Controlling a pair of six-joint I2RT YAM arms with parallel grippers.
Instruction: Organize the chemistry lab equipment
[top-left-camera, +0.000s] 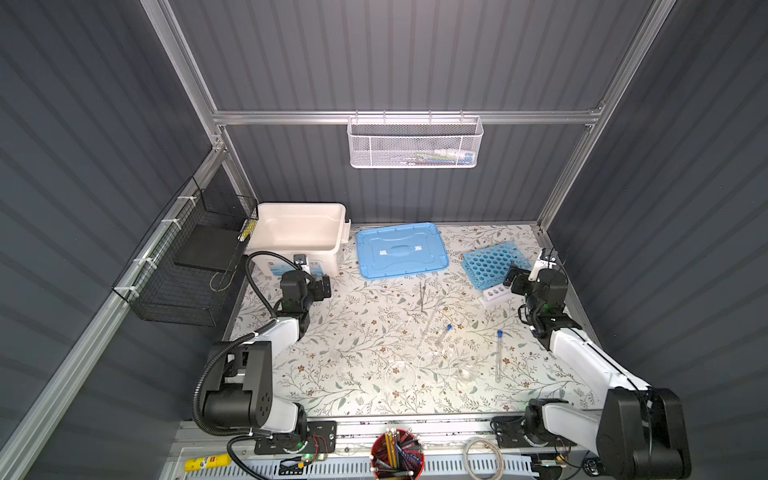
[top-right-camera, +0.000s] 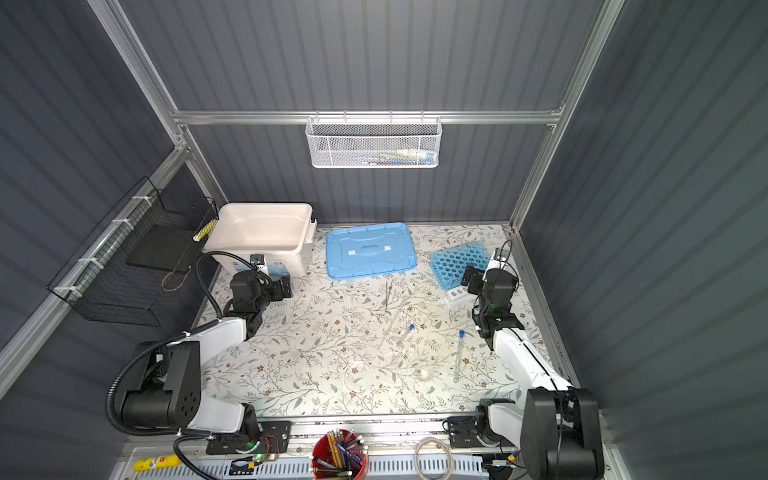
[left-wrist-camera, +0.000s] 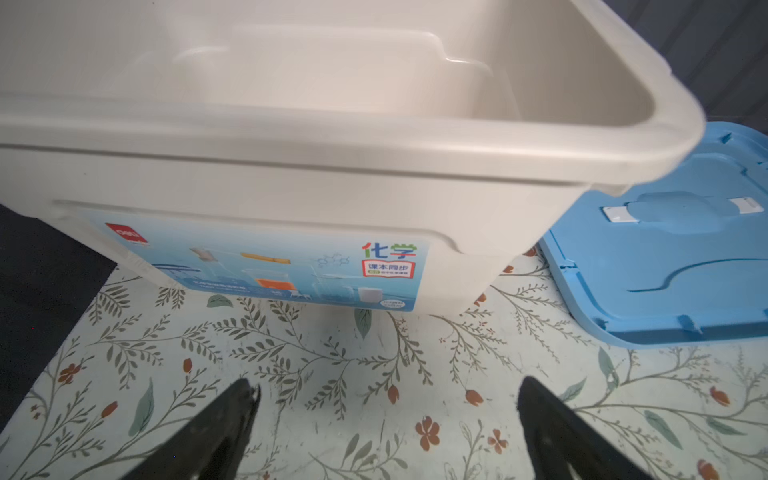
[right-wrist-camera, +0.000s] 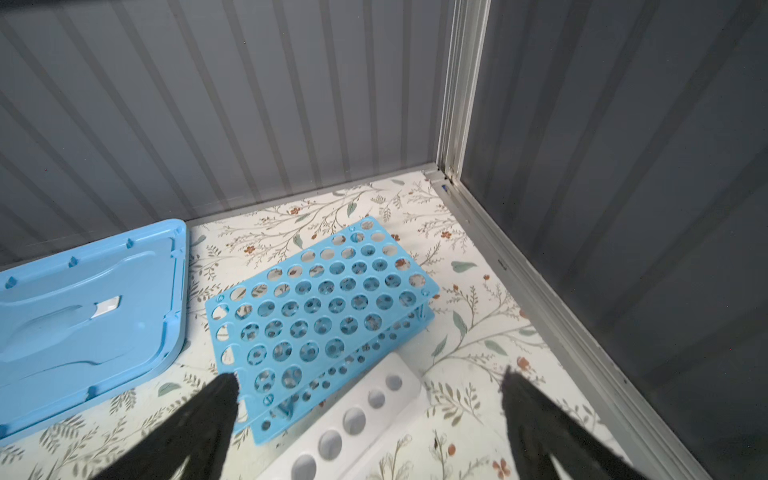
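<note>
red cup of pencils (top-left-camera: 377, 451) and yellow tube (top-left-camera: 207, 462) in front, white mesh basket (top-left-camera: 415, 143) behind

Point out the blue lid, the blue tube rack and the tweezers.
blue lid (top-left-camera: 401, 250): in a top view, on its central handle recess.
blue tube rack (top-left-camera: 496, 262): in a top view, on its perforated top plate.
tweezers (top-left-camera: 422, 297): in a top view, mid-length of the shaft.

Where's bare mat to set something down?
Free: wide stretch in front of the blue lid, between the left arm and the tweezers and glass dishes. Crowded: around the test tubes right of centre; back right by the blue rack and white rack.
</note>
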